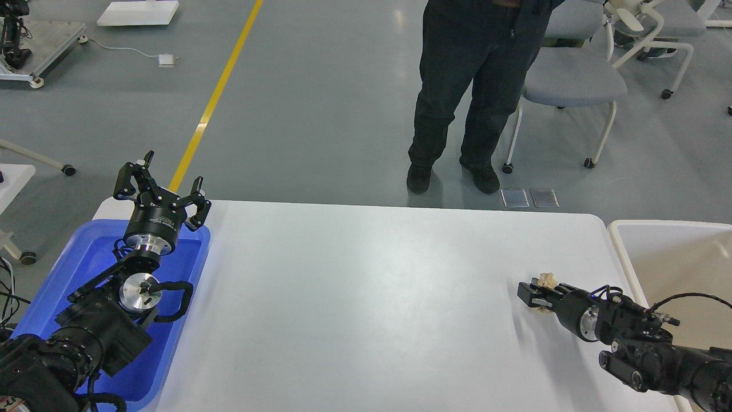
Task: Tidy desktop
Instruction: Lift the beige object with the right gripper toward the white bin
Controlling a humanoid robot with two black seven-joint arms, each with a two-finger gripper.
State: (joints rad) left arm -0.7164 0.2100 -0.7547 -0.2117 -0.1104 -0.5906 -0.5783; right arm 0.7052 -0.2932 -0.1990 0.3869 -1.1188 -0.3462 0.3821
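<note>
The white desktop (366,297) fills the middle of the head view. A small crumpled beige wad of paper (547,280) is near its right edge. My right gripper (536,294) lies low over the desktop and is shut on the wad, which sticks out between the fingers. My left gripper (158,182) is open and empty. It points forward over the far end of the blue tray (86,257) at the desktop's left side.
A beige-white tub (675,257) stands just off the desktop's right edge, next to my right arm. A person in dark clothes (469,86) stands behind the far edge. Wheeled chairs (572,80) are at the back right.
</note>
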